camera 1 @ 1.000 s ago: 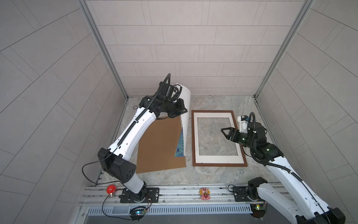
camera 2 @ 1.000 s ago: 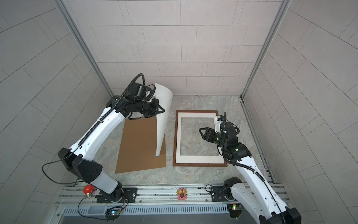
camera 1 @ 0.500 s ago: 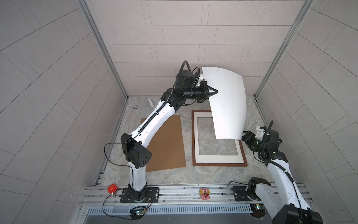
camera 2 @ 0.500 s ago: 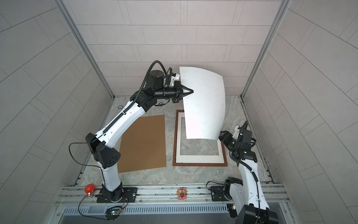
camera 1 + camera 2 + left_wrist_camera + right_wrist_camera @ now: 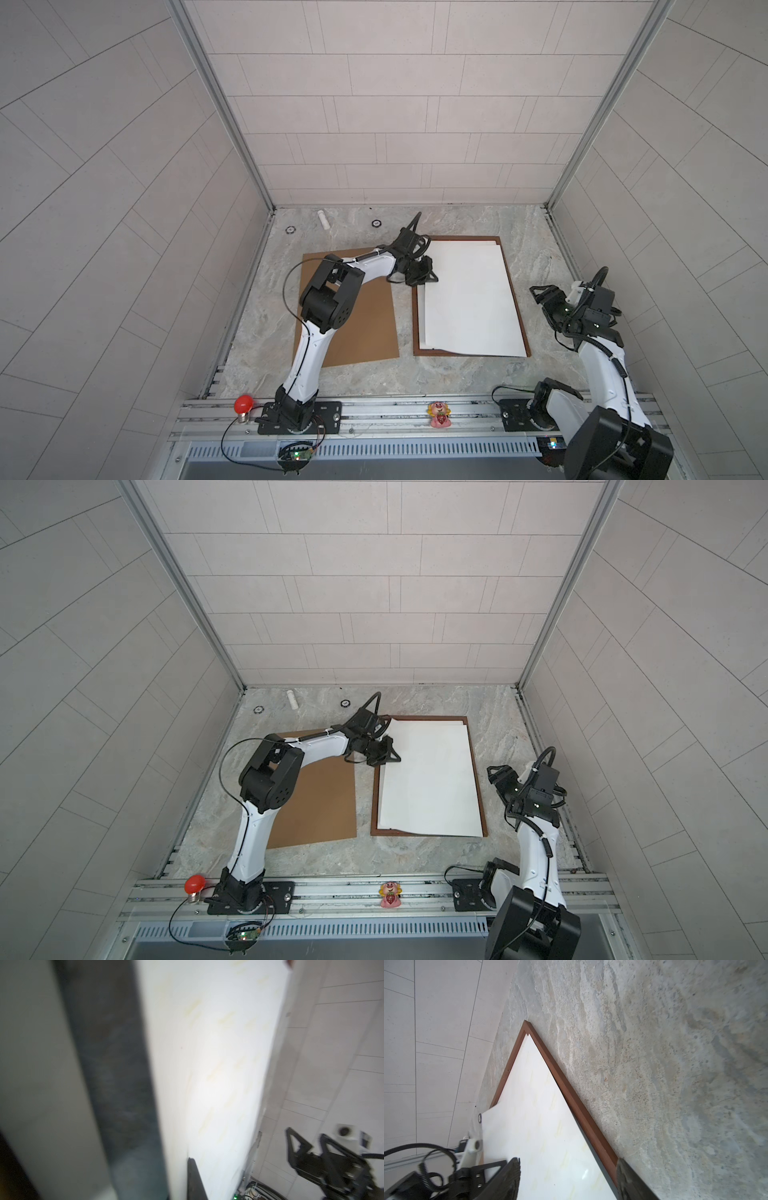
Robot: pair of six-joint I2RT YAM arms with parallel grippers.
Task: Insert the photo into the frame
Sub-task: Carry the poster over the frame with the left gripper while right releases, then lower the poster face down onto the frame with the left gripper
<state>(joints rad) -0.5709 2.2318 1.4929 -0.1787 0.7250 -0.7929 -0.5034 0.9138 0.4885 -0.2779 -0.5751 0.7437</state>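
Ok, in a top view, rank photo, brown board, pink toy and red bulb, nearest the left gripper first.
1. photo, white back up, its edge in the left gripper.
2. brown board, just left of the gripper.
3. pink toy, on the front rail.
4. red bulb, at the rail's left end.

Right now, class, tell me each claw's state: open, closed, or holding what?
Left claw: closed on the left edge of the photo, white side up.
Right claw: open, holding nothing, beside the frame.

Lab test cell, tiled walls (image 5: 395, 124), marbled tabletop (image 5: 457, 376), aluminium base rail (image 5: 386, 409) (robot arm bases (image 5: 291, 415) bolted on)
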